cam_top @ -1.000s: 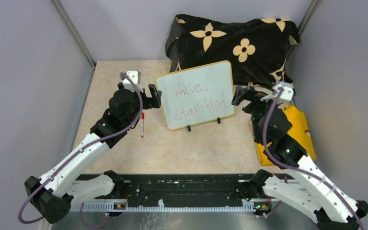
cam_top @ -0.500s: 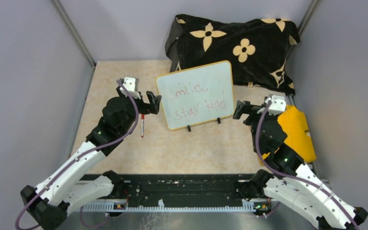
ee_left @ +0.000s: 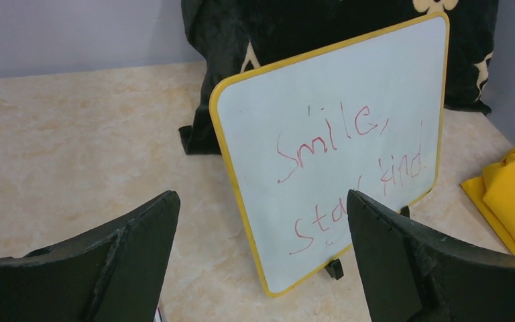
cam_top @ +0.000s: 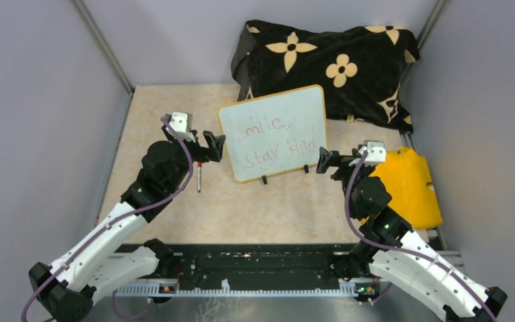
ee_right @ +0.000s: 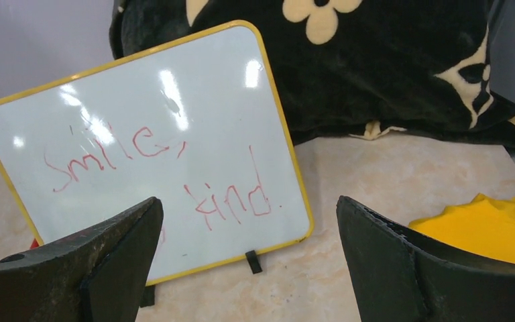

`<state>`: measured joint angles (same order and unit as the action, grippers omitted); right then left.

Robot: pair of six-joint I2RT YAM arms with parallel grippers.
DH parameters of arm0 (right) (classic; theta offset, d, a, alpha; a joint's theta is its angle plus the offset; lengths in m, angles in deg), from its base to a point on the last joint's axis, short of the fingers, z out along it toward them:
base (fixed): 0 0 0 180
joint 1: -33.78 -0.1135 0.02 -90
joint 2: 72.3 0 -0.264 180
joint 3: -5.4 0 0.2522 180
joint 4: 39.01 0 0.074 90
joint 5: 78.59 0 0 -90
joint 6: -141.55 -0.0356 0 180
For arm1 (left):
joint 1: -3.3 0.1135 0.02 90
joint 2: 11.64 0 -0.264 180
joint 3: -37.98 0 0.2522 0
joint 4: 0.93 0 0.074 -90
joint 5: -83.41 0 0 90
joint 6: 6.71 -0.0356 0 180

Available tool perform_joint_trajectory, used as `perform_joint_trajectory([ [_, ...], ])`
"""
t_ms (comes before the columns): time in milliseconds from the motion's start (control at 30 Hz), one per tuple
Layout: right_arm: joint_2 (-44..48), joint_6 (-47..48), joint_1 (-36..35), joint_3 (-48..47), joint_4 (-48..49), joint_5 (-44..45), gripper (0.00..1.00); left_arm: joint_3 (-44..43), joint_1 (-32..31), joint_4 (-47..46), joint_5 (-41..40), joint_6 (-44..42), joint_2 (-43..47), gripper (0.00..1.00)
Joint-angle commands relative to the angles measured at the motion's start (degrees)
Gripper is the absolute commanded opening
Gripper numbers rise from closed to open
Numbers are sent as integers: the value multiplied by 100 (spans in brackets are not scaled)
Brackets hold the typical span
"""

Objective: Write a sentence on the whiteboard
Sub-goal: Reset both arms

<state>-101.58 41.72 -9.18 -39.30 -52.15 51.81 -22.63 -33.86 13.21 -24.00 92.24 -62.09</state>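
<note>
The whiteboard [cam_top: 273, 133] with its yellow frame stands upright on two black clip feet against the black cloth. The sentence [cam_top: 276, 142] "Smile, stay kind" is on it in red, in two lines. The board also shows in the left wrist view [ee_left: 349, 147] and in the right wrist view [ee_right: 154, 141]. My left gripper [cam_top: 208, 142] is open and empty, just left of the board's left edge. My right gripper [cam_top: 326, 161] is open and empty, just right of the board's lower right corner. A red marker [cam_top: 199, 176] lies on the table under my left gripper.
The black flower-patterned cloth [cam_top: 328, 64] is heaped behind the board. A yellow cloth [cam_top: 412, 188] lies at the right edge of the table, beside my right arm. Grey walls close in the left, back and right sides.
My right gripper has moved down, from beside the board's right edge to its lower right corner. My left gripper has pulled back slightly from the board's left edge.
</note>
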Motion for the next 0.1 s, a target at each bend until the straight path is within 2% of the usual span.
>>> perform_joint_trajectory([
  [0, 100, 53, -10, -56, 696, -187, 99, 237, -19, -499, -48, 56, 185, 99],
  [67, 32, 51, -8, -99, 664, -166, 99, 291, -21, -541, -13, -20, 227, 99],
])
